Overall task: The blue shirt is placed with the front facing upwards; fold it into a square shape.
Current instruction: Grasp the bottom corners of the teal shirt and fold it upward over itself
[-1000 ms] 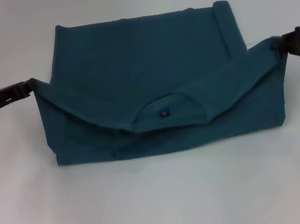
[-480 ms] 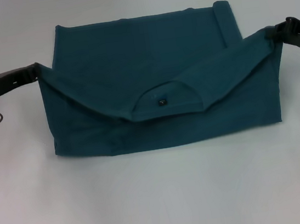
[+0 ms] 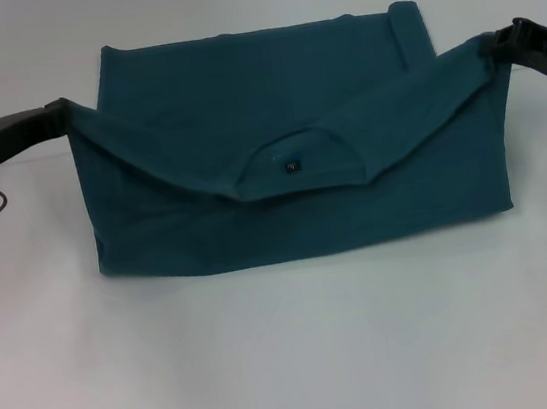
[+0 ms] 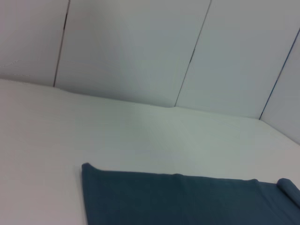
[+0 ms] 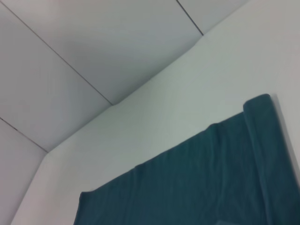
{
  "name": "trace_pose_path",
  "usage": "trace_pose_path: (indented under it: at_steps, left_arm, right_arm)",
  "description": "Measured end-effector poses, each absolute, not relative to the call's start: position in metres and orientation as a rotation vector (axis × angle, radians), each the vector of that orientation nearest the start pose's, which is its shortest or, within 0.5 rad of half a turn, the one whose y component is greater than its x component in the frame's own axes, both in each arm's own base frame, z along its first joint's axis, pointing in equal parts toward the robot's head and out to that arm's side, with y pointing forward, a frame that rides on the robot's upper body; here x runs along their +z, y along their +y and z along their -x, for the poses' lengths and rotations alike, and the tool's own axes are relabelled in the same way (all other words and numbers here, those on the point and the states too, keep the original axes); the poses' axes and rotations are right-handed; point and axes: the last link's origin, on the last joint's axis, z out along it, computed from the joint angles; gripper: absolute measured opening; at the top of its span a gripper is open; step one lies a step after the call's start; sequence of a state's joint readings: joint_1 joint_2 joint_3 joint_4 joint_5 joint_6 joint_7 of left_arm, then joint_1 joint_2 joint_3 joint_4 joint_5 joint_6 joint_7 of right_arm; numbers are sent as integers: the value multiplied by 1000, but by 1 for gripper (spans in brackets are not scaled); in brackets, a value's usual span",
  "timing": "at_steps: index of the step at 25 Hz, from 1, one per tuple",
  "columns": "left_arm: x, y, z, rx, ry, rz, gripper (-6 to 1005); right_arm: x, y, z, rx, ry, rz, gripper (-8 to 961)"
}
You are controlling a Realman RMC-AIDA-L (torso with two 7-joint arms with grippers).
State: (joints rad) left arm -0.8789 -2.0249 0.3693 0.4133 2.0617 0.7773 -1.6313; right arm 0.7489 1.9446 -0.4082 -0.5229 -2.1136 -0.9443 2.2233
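Note:
The blue shirt (image 3: pixel 270 104) lies on the white table, its near half lifted and hanging between my two grippers. The collar (image 3: pixel 294 164) with a small black label sags in the middle of the raised edge. My left gripper (image 3: pixel 62 113) is shut on the shirt's left corner. On the right, my right gripper (image 3: pixel 492 45) is shut on the other corner. Both wrist views show only the shirt's flat far part (image 4: pixel 187 199) (image 5: pixel 197 187) on the table. Lettering shows on my right gripper.
The white table (image 3: pixel 294 363) stretches bare in front of the shirt and to both sides. A rolled fold (image 3: pixel 410 35) runs along the shirt's far right edge. Pale wall panels (image 4: pixel 140 47) stand behind the table.
Both grippers have moved toward the far side with the shirt's corners. The hanging near half now covers more of the flat part, and the collar sits farther back.

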Motion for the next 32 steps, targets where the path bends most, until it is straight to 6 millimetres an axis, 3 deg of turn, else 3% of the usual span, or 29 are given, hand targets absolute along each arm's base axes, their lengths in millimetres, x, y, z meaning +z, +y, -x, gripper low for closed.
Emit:
trace_pose_path:
  at_steps: [18,29,32]
  left_arm:
    - [22,494,223,-516,-869,2001,78]
    - [-6,486,216,-468,-720,1958,93]
    - [-6,484,220,-466,-727,1951,98]
  right_arm:
    - [90,463,-290,791,1467,1677,57]
    - [67,465,-291,711,1425,1666,81]
    - [65,464,-293,684,1413,1682,198]
